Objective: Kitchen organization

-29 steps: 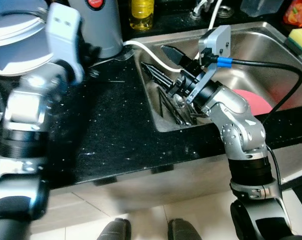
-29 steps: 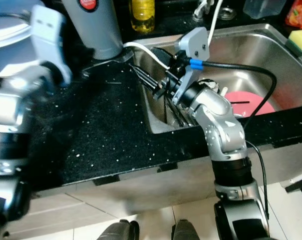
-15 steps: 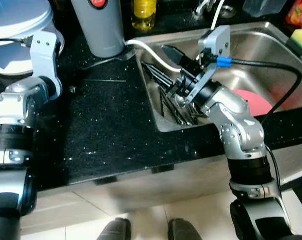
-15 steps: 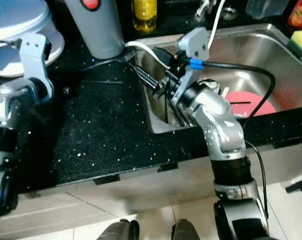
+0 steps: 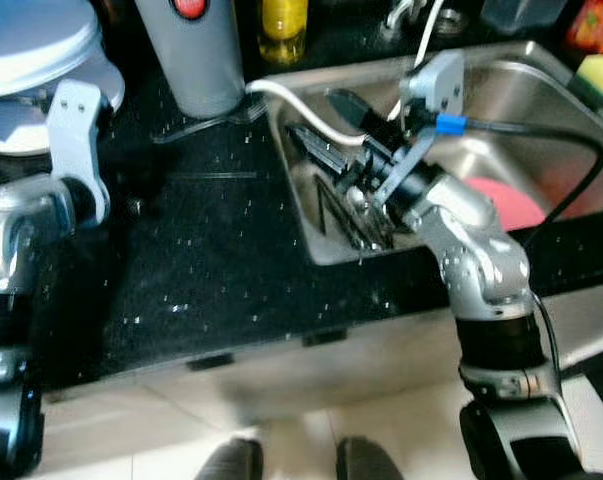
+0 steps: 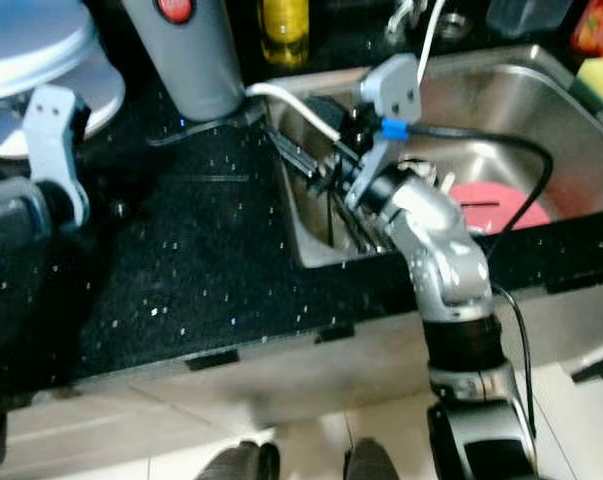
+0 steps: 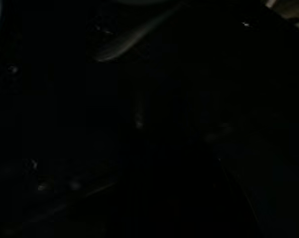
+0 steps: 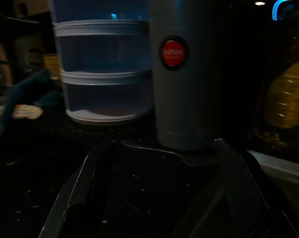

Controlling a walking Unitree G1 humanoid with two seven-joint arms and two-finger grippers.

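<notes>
— Well, where is the right gripper (image 5: 326, 160)?
— Over the sink (image 5: 501, 90), above dark utensils (image 5: 346, 215); head view hides its spread.
— Wrist camera?
— Fingers (image 8: 80, 183) wide apart, empty, facing a grey flask (image 8: 186, 74) and stacked containers (image 8: 102, 69).
— Left gripper?
— Cannot tell; dark.

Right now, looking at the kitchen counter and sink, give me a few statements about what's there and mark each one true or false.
1. The right gripper is over the sink. True.
2. A pink plate lies on the black countertop. False: it lies in the sink.
3. The grey canister with a red button stands on the counter beside the sink. True.
4. The yellow bottle stands inside the sink. False: it stands on the counter behind it.
5. The right gripper's fingers are spread apart. True, as the right wrist view shows.
</notes>
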